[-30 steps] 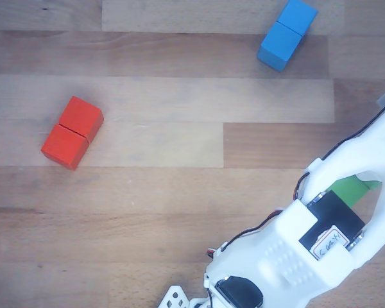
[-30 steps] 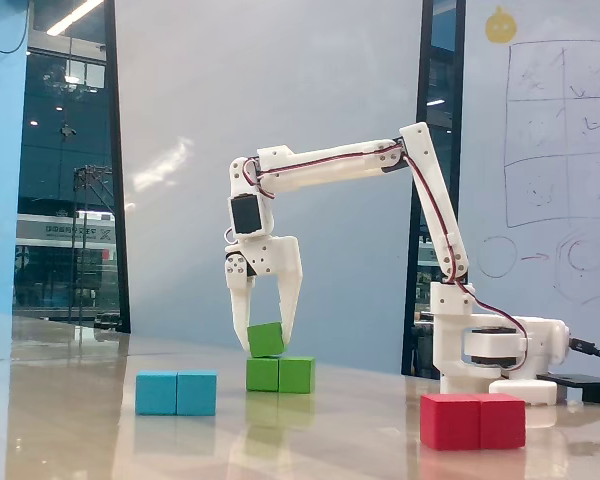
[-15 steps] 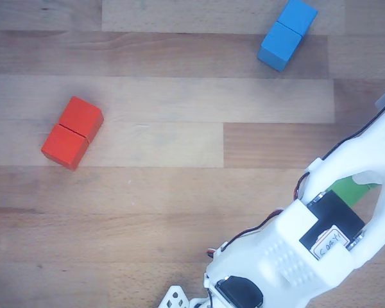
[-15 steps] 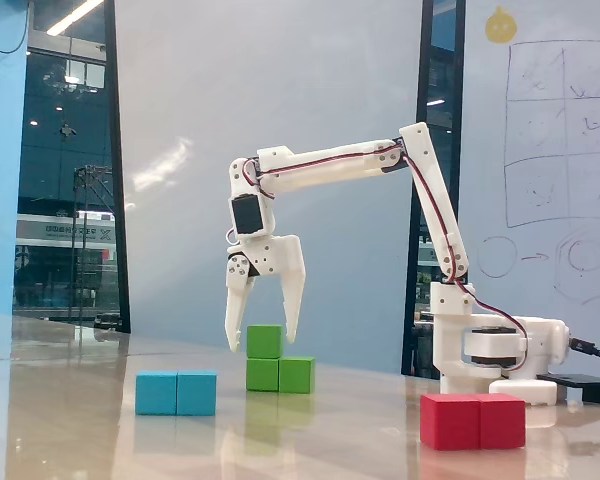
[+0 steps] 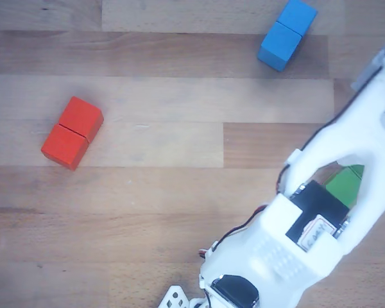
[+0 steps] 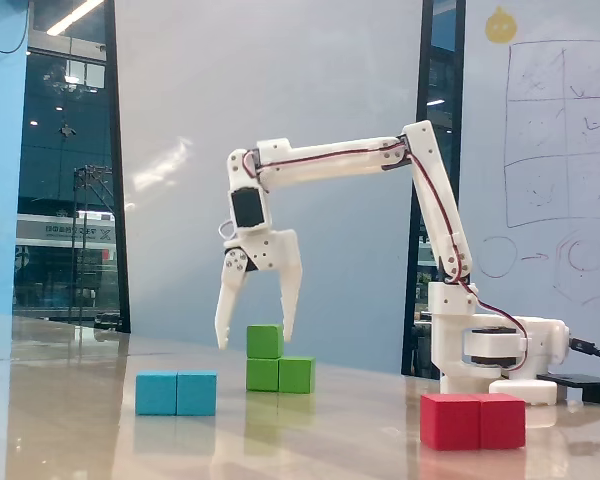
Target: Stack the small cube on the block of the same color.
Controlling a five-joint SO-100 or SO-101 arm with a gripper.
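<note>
Cube (image 6: pixel 264 340) rests on block (image 6: pixel 280 374); hand (image 6: pixel 254 335) is released. Lift straight up, avoiding contact with the cube.

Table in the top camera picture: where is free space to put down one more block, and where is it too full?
Free: the bare wood between the red block and the blue block, and the lower left corner below the red block. Crowded: the lower right, where the arm covers the green block.
</note>
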